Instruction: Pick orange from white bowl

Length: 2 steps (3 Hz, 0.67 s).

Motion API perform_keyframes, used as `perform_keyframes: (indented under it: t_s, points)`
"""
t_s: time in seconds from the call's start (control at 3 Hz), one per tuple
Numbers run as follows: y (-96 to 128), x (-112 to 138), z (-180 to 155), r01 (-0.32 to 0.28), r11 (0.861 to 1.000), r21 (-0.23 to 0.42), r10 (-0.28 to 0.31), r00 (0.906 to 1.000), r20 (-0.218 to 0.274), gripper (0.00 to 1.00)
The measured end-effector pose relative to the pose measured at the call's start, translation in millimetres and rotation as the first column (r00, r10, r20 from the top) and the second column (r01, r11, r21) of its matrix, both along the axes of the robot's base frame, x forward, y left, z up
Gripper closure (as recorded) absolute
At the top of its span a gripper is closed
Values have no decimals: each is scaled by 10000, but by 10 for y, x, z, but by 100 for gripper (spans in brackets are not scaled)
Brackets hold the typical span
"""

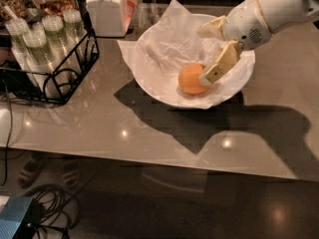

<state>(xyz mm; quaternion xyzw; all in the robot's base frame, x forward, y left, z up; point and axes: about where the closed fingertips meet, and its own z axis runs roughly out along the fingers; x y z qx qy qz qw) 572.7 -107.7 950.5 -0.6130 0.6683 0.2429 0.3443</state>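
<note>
Gripper [205, 55] hangs inside the white bowl's [152, 89] right side, fingers spread open, gripping nothing, 1 fingertip [208, 76] against the orange [189, 79] at the bowl's front.

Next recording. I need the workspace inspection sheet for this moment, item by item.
Surface: grey glossy table, with glare spots and the arm's shadow.
Job's things: the orange lies in the white bowl, on its crumpled paper lining.
Clutter: black wire rack holding stacked clear cups; white lidded jar behind the bowl to its left.
Grippers: the gripper is inside the bowl and open, with one finger at the orange's right side and the other above it.
Cables: dark cables on the floor at lower left.
Surroundings: dark floor; blue box in the bottom left corner.
</note>
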Motion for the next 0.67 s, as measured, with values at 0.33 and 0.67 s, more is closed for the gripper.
perform_keyframes:
  t_s: [0.33,0.67]
  points:
    - [77,117,-234,-294,9994,184,307,9965,-782,11]
    - [122,202,-402,-414,9989,238,442,9904,-1306,12]
